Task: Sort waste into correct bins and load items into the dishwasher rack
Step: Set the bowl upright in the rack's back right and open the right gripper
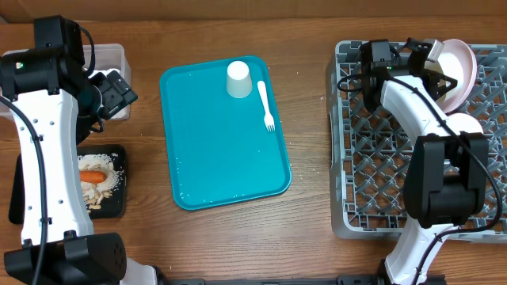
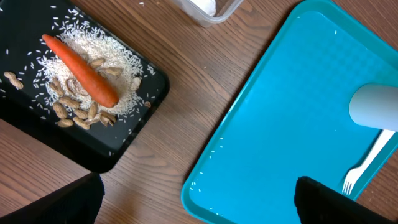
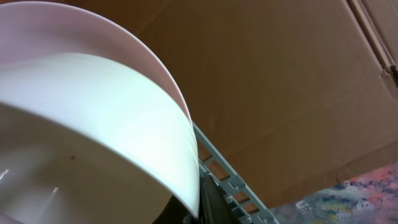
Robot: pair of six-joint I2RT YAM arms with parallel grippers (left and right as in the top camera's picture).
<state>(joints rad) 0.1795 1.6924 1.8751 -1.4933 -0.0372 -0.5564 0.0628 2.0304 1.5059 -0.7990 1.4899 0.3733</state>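
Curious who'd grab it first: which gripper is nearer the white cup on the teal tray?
Left. The left gripper hovers open just off the tray's left edge; the right gripper is farther from the cup, over the rack, gripping the plate.

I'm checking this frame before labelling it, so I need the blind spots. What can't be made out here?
- Clear tub: contents only partly seen; the left arm covers it overhead, and the left wrist view cuts it at the top edge.
- Rack: the right arm hides its middle pegs overhead.
- White bowl: partly under that arm.
- Right gripper: the plate fills the right wrist view, hiding most of the fingers.
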